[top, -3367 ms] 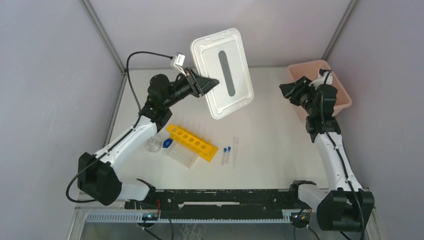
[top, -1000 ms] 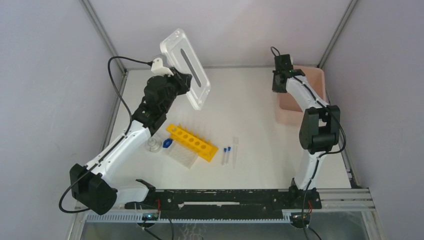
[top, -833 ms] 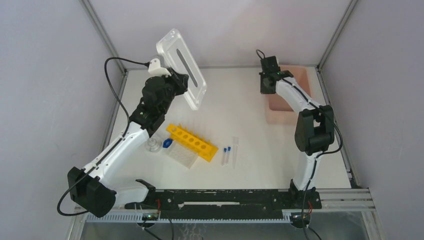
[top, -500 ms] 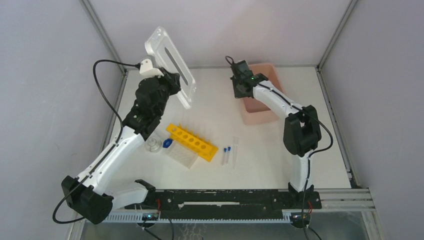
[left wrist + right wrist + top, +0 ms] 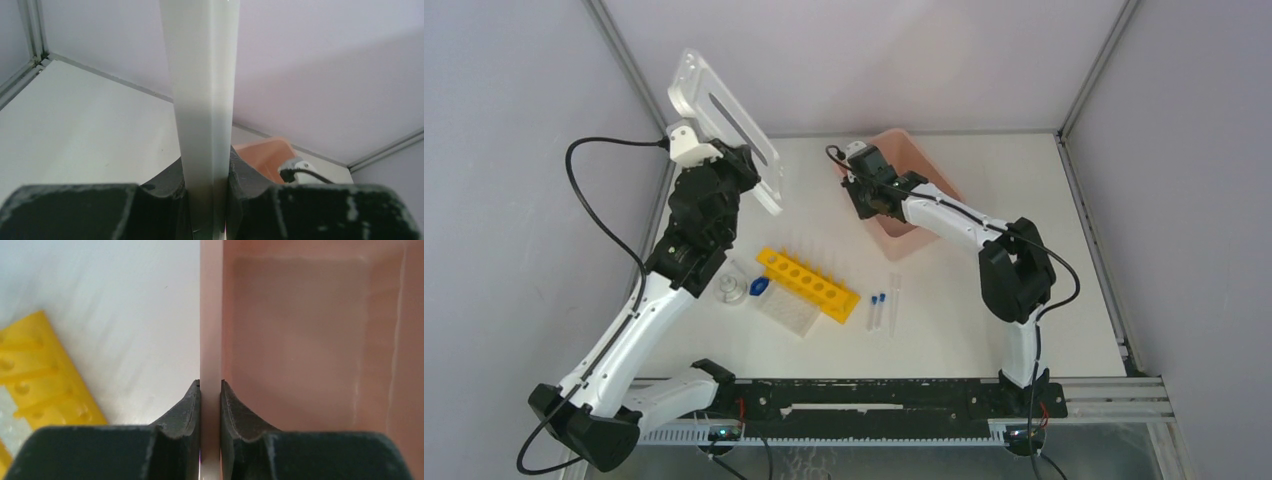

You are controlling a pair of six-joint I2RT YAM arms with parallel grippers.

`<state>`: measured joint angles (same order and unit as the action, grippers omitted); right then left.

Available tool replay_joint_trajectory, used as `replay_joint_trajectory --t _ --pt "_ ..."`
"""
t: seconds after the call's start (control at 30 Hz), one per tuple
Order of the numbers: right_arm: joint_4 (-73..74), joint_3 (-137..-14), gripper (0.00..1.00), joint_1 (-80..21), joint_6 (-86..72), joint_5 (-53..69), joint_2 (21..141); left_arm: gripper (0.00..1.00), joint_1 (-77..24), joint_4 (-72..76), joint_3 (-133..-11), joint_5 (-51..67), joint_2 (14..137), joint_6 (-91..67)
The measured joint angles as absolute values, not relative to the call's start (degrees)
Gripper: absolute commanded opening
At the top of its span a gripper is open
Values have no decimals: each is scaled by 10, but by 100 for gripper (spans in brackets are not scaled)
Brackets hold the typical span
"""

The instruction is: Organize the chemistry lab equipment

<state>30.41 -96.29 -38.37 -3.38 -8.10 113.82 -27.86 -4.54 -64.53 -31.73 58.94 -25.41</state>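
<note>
Mostly the risk is grip. The right gripper (image 5: 871, 196) is clamped narrow on one thin wall of the box (image 5: 932, 190), which sits beyond the rack's (image 5: 809, 285) right end on the far side. That leaves the whole box on a single-edge pinch. My guess is it twists, tips or slips if it is moved fast or a corner catches on the table (image 5: 1024, 180). The box looks empty in the right wrist view. Brought nearer the rack, its near corner would likely sweep the tube (image 5: 894, 300) and the two vials (image 5: 877, 311). These lie loose just right of the rack's right end, tube on the outer side, and being round they would roll. The left gripper (image 5: 746, 172) is closed on the edge of the lid (image 5: 714, 110), held high and tilted beyond the rack's left end. This is also an edge-only pinch, so a slip could drop the lid onto the rack or the glassware (image 5: 731, 291) just off its left end. A small blue-capped piece (image 5: 759, 286) sits between the glassware and the rack; I can't tell what it is. The well plate (image 5: 786, 312) lies against the rack's near side, touching or nearly so. None of the equipment is in the box and the rack holes look empty. In the way: the right forearm crosses over the box opening, and the left arm crowds the glassware from the side away from the rack.
</note>
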Motion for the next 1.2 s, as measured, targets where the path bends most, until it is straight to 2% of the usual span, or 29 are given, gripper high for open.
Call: replay_joint_trajectory --t 0.2,0.6,0.97,1.13,1.2 --pt "268 -893 0 -383 69 4 1091 0 -279 -47 -645 -332 587 -251" --pt "295 -889 0 -380 223 170 1084 0 -279 -57 -659 -348 627 -235" --pt "303 -835 0 -388 298 223 1041 0 -278 -57 -696 -362 646 -217" --pt "299 -821 25 -388 312 226 1032 0 -278 -57 -702 -369 654 -209" --pt "294 -817 40 -388 312 227 1030 0 -278 -57 -705 -369 658 -206"
